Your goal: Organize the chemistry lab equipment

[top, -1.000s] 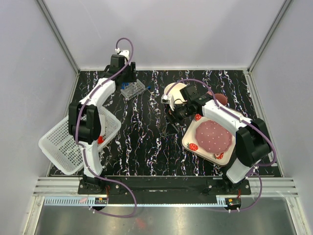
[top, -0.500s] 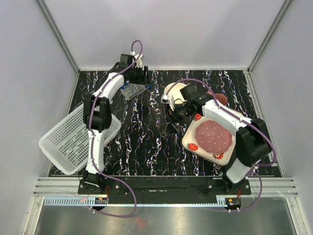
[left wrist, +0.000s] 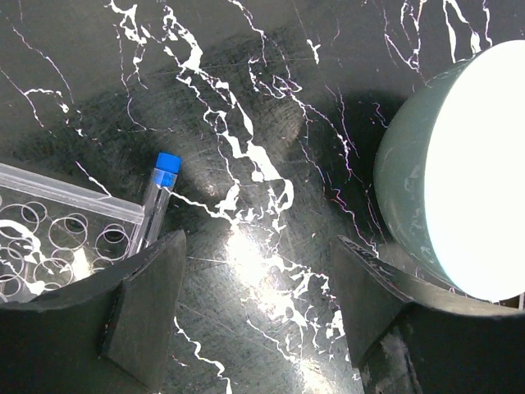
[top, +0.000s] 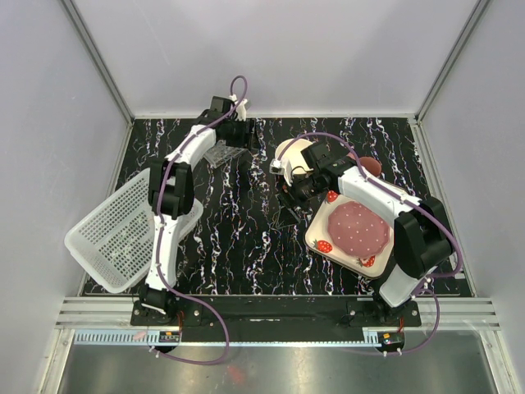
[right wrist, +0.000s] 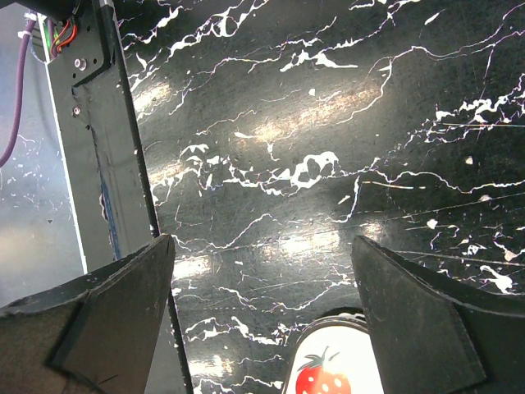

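The clear plastic tube rack (top: 218,154) sits at the back left of the table; it also shows in the left wrist view (left wrist: 49,242). A blue-capped tube (left wrist: 158,197) lies against its right side. My left gripper (top: 248,139) is open and empty, just right of the rack, low over the table (left wrist: 258,304). My right gripper (top: 291,194) is open and empty between the bowl and the plate (right wrist: 262,304). Bare table lies just in front of it. The squeeze bottle is hidden.
A white bowl (top: 289,152) stands right of the left gripper and shows in the left wrist view (left wrist: 459,164). A strawberry plate (top: 351,230) lies at the right, with a pink mug (top: 371,165) behind it. A white mesh basket (top: 115,238) overhangs the left edge.
My left arm has swung right along the back of the table, from behind the rack to its right side. My right arm has barely moved.
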Available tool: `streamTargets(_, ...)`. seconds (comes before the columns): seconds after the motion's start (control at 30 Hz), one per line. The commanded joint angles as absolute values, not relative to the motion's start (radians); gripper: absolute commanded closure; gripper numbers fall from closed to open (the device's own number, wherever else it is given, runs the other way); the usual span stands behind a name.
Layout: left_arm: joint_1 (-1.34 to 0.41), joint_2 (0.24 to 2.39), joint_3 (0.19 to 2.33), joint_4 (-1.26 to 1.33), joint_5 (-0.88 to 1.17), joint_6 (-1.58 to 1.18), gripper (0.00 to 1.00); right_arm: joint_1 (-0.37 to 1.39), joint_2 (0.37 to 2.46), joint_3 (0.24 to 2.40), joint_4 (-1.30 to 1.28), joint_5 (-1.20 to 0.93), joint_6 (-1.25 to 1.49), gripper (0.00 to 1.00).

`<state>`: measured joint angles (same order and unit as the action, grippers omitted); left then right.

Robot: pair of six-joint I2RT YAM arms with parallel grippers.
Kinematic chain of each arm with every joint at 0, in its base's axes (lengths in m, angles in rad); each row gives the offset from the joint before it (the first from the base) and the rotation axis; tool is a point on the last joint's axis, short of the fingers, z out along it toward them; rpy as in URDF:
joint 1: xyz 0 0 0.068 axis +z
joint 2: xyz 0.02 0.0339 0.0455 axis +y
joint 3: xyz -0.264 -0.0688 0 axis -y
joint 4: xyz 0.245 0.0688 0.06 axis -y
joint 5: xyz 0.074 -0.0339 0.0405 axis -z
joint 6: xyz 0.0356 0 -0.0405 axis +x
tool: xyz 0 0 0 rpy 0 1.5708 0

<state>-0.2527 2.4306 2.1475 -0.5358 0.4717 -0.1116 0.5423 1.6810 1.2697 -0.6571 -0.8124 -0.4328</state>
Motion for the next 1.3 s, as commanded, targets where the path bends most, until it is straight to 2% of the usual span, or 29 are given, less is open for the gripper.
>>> streamTargets(0.0,-0.253,2.456,2.195,-0.52,0.427,-0.135,0.26,0.545,1.68,1.312,-0.664,-0.828,-0.454,0.06)
streamTargets(0.43,-0.241,2.456,2.2,-0.543,0.287,-0.132,0.21,0.545,1.675,1.313,-0.669,-0.834,-0.46,0.07)
streamTargets(1.0,-0.25,2.487,2.21,-0.617,0.149,-0.057,0.21,0.546,1.686,1.316,-0.678,-0.841,-0.465,0.06)
streamTargets(1.13,-0.261,2.488,2.209,-0.627,0.14,-0.038,0.24,0.546,1.687,1.318,-0.68,-0.841,-0.466,0.07)
streamTargets(1.27,-0.275,2.49,2.198,-0.637,0.121,-0.014,0.34,0.546,1.689,1.319,-0.684,-0.842,-0.466,0.07)
